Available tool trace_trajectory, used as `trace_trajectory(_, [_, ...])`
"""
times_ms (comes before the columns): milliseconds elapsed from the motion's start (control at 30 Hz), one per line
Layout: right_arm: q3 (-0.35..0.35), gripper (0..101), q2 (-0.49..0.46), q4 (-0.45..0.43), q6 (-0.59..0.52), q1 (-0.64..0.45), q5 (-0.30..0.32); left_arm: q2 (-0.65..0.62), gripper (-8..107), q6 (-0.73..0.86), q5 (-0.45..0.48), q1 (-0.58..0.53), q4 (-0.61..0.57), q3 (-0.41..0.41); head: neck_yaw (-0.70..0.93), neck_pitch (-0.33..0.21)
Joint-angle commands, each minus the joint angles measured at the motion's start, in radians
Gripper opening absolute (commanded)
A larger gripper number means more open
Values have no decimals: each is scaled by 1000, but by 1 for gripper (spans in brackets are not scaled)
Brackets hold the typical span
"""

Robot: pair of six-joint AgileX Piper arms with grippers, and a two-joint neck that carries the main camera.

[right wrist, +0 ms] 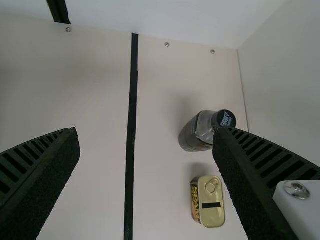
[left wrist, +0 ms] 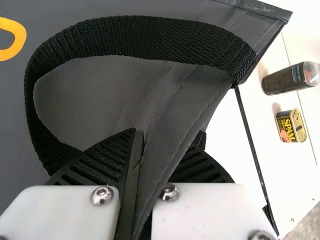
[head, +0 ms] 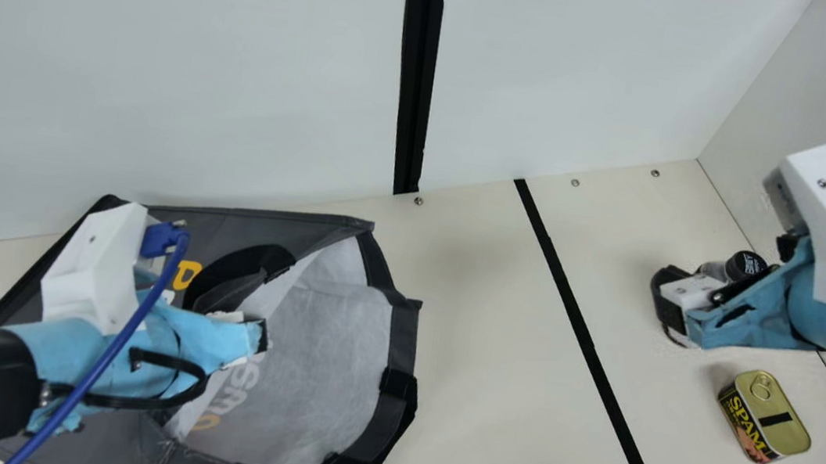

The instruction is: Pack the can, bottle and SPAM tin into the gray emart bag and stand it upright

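At eight o'clock, the left gripper (left wrist: 166, 142) is clamping the gray emart bag's (head: 401, 341) stitched fabric edge, probably steadying its pale-lined mouth for loading. Toward four, the rounded, gold-lidded SPAM tin (head: 772, 422) is standing. At three, the right gripper (right wrist: 146, 132) is spreading its ribbed fingers near the dark-capped bottle (right wrist: 196, 134).

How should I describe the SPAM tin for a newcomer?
On the cream table, cross the black stripe away from the gray bag. There sits the SPAM tin, its gold lid with pull ring facing up, unlike the taller, black-capped bottle.
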Motion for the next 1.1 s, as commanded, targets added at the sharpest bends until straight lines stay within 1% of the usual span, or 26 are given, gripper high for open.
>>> trace_trajectory(0, [2,95,-4,-5,3,-17,-1,0,-8,0,0,0,0,0,-2,-23])
trace_trajectory(300, [13,95,-26,-17,25,-88,-1,0,-8,0,0,0,0,0,-2,-23])
trace_trajectory(600, [26,95,-51,-33,44,-137,-1,0,-8,0,0,0,0,0,-2,-23])
trace_trajectory(1067, [56,95,-75,29,114,-246,-1,0,-8,0,0,0,0,0,-2,-23])
